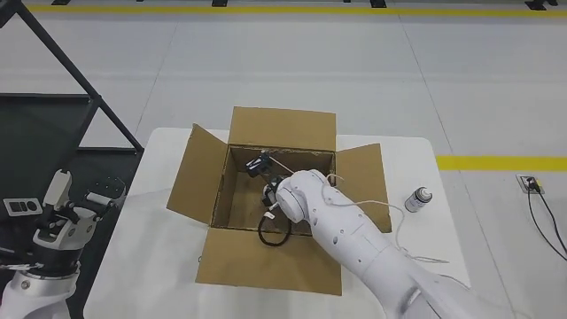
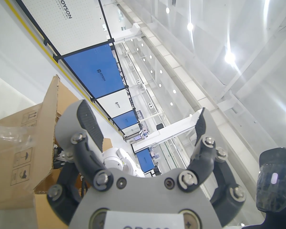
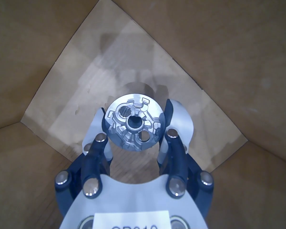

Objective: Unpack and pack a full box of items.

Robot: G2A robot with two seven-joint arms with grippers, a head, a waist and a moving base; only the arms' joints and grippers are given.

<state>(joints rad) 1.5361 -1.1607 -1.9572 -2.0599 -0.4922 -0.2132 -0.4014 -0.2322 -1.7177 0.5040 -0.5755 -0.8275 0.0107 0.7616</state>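
Top view, working from the left of the box across to its right: the left arm (image 1: pixel 55 230) sits well to the left of the box (image 1: pixel 282 128), off the edge of the desk (image 1: pixel 159 230). In the left wrist view the left jaws point up and away from the box, spread wide with nothing between the ribbed pads (image 2: pixel 90 125). One box flap (image 2: pixel 21 153) stands just beside them. The box is open, its flaps folded outward. The right arm (image 1: pixel 354 239) reaches over the near flap and down into the box.

In the right wrist view the right jaws pinch a round metal disc (image 3: pixel 134 122) by its rim, one on each side. The disc's flat face is turned back toward the wrist, so its axis runs in line with the jaws and on toward the box floor (image 3: pixel 133 55). I cannot tell whether the disc touches that floor. To the right of the box, a small can (image 1: pixel 418 198) stands upright on the desk.

As I read it, only the right arm is placed for this step, and the disc's way out is straight up through the open top of the box, keeping off the walls
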